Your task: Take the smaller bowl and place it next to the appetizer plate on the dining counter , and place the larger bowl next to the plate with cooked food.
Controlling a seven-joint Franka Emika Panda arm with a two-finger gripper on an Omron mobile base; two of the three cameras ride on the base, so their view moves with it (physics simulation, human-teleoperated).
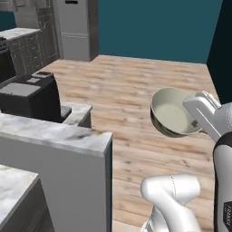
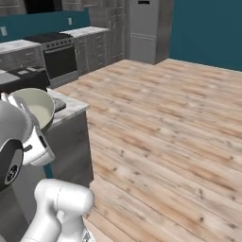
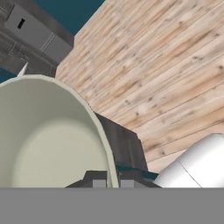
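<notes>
We saw the tool (image 3: pixel 109 180) pinched shut on the thin rim of the smaller bowl (image 1: pixel 174 113), one finger inside the pale wall and one outside, so the bowl hung tipped on its side, off to the arm's left in the left base view and well above the wooden floor (image 1: pixel 131 86). We judged that grip the nearest risk: a hold on one edge alone could let the bowl pivot or slide out if the arm swung sharply or the base jolted, and a drop there would have landed on bare boards, not on a bench. In the right base view the bowl (image 2: pixel 34 108) sat close to the grey corner of the marble-topped bench (image 2: pixel 71 106); we could not tell whether they touched, and we thought a careless swing might knock the rim against that edge. Just left of the arm, the square corner of the marble slab on its plain grey base (image 1: pixel 63 136) stood as a second edge to clear. Further left, a dark appliance (image 1: pixel 29 95) stood on the next bench. Beyond that, the floor ran open toward the tall steel refrigerator (image 1: pixel 77 27) and the teal wall (image 1: pixel 154 27), giving us plenty of room to turn and drive.
</notes>
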